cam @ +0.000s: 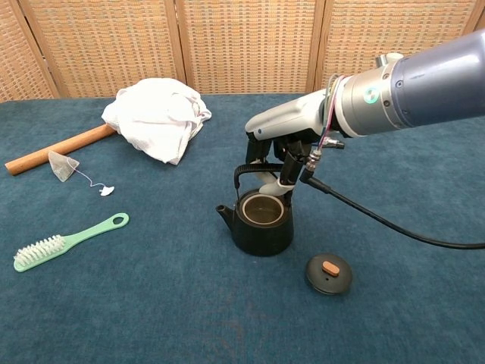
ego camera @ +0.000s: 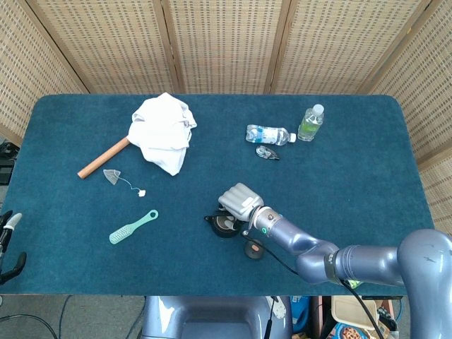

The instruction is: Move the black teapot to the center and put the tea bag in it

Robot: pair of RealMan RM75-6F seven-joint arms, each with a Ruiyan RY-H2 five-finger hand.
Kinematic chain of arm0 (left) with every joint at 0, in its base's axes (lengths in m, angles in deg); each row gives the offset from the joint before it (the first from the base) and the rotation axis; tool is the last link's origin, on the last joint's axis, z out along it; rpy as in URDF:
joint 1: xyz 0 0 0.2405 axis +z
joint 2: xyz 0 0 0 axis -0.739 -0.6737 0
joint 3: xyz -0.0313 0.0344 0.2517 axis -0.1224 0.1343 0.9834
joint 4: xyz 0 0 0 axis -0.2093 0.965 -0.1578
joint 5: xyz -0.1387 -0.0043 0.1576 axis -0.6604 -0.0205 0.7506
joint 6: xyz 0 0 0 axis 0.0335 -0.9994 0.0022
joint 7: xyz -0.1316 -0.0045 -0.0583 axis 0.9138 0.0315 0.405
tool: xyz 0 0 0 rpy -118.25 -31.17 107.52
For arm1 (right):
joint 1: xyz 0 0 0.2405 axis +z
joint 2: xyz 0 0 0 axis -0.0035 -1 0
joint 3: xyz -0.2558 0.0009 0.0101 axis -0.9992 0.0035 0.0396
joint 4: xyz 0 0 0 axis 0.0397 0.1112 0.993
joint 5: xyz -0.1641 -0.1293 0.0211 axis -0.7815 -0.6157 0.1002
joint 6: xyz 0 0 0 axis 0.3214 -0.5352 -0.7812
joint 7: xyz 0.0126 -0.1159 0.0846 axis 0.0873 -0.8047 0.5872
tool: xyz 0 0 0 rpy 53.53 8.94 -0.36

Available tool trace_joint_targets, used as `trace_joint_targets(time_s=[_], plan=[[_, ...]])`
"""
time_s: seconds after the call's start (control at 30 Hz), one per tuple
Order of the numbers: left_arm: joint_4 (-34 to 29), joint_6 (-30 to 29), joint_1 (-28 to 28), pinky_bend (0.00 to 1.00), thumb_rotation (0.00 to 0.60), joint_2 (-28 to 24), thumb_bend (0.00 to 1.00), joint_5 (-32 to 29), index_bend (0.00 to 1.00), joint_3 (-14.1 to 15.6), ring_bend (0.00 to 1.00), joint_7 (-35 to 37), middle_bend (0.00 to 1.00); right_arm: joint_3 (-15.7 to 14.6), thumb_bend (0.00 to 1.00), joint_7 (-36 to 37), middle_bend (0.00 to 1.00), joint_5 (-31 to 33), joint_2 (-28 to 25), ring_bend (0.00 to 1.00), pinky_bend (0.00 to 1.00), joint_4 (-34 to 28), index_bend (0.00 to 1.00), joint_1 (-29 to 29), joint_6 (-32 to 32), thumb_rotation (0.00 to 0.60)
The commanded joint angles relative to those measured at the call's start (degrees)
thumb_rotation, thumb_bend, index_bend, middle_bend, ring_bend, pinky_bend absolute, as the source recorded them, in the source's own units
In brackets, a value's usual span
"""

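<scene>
The black teapot [cam: 260, 223] stands lidless on the blue cloth near the table's middle, spout to the left; the head view shows the teapot [ego camera: 224, 225] partly under my hand. My right hand [cam: 276, 145] hangs over it and grips its wire handle; the right hand [ego camera: 240, 200] covers the pot's far side from above. The pot's round black lid [cam: 328, 273] lies to its right, the lid [ego camera: 253, 248] just in front of the pot. The tea bag [cam: 62, 165] with its string lies far left, the tea bag [ego camera: 111, 176] near a wooden rod. My left hand [ego camera: 8, 244] hovers at the table's left edge.
A white cloth [cam: 158, 116] is heaped at the back left over one end of a wooden rod [cam: 59, 147]. A green brush [cam: 67, 242] lies at the front left. Two plastic bottles [ego camera: 311, 122] [ego camera: 268, 134] and a small wrapper sit at the back right.
</scene>
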Motion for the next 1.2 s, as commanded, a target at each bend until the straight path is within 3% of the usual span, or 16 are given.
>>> trace_joint_targets(time_s=[0.03, 0.4, 0.93, 1.07, 1.2], plan=[[0.07, 0.00, 0.01, 0.00, 0.600, 0.03, 0.48, -0.01, 0.03, -0.02, 0.00, 0.04, 0.00, -0.18, 0.58, -0.03, 0.54, 0.14, -0.17, 0.79, 0.67, -0.21, 0.61, 0.02, -0.27, 0.464], [0.12, 0.13, -0.10, 0.00, 0.600, 0.18, 0.48, 0.18, 0.03, -0.11, 0.00, 0.12, 0.00, -0.47, 0.58, 0.21, 0.42, -0.03, -0.84, 0.78, 0.67, -0.96, 0.48, -0.17, -1.15, 0.406], [-0.34, 0.30, -0.34, 0.00, 0.600, 0.10, 0.48, 0.39, 0.03, -0.26, 0.00, -0.22, 0.00, -0.65, 0.58, 0.71, 0.28, -1.72, -3.32, 0.76, 0.67, -2.74, 0.27, -1.58, -3.15, 0.388], [-0.67, 0.18, -0.46, 0.00, 0.600, -0.12, 0.48, 0.65, 0.03, -0.32, 0.00, -0.42, 0.00, -0.20, 0.58, 2.05, 0.27, -2.86, -5.60, 0.71, 0.67, -4.17, 0.27, -3.38, -5.08, 0.387], [-0.95, 0.16, -0.67, 0.00, 0.600, -0.36, 0.48, 0.87, 0.03, -0.43, 0.00, -0.69, 0.00, 0.20, 0.58, 3.96, 0.27, -4.21, -7.82, 0.54, 0.67, -5.77, 0.27, -5.84, -7.53, 0.432]])
